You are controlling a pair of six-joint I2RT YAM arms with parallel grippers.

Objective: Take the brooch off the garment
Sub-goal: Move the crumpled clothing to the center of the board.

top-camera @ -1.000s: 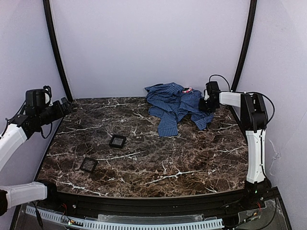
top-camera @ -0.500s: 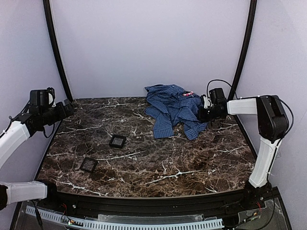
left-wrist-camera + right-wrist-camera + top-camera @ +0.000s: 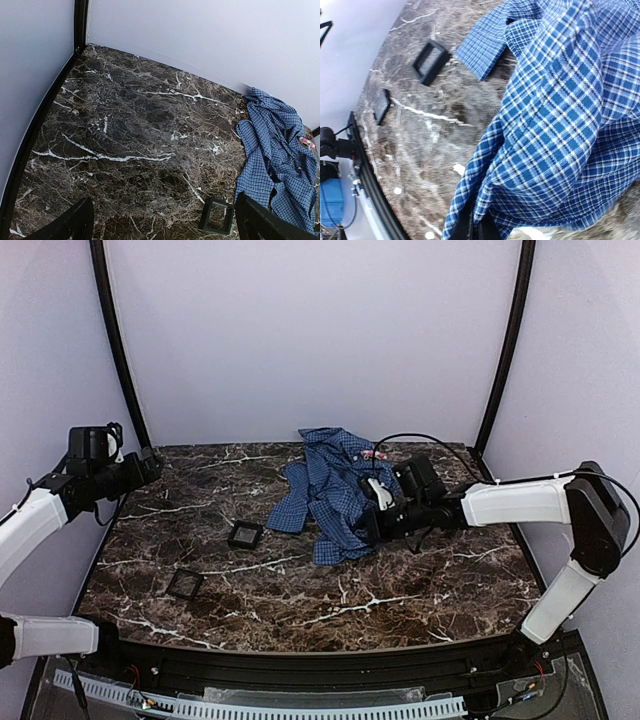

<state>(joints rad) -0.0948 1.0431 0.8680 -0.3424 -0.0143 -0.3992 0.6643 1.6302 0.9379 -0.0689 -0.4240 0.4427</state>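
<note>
The garment (image 3: 330,490), a blue checked shirt, lies bunched at the back middle of the marble table. The brooch (image 3: 369,453) is a small pink spot on the shirt's far right part, and it also shows as the pink brooch (image 3: 305,142) at the edge of the left wrist view. My right gripper (image 3: 368,525) is shut on a fold at the garment's near right edge. In the right wrist view the garment (image 3: 560,125) drapes over the closed gripper (image 3: 477,227) and hides most of it. My left gripper (image 3: 150,465) hangs open at the far left, well away from the shirt.
Two small black square trays (image 3: 245,534) (image 3: 185,584) lie on the left half of the table. The nearer one is at the front left of the table. Black frame posts and pale walls close in the back and sides.
My right gripper shut on the garment and swung left and nearer, dragging the shirt from the back right corner toward the middle. The left arm hardly moved.
</note>
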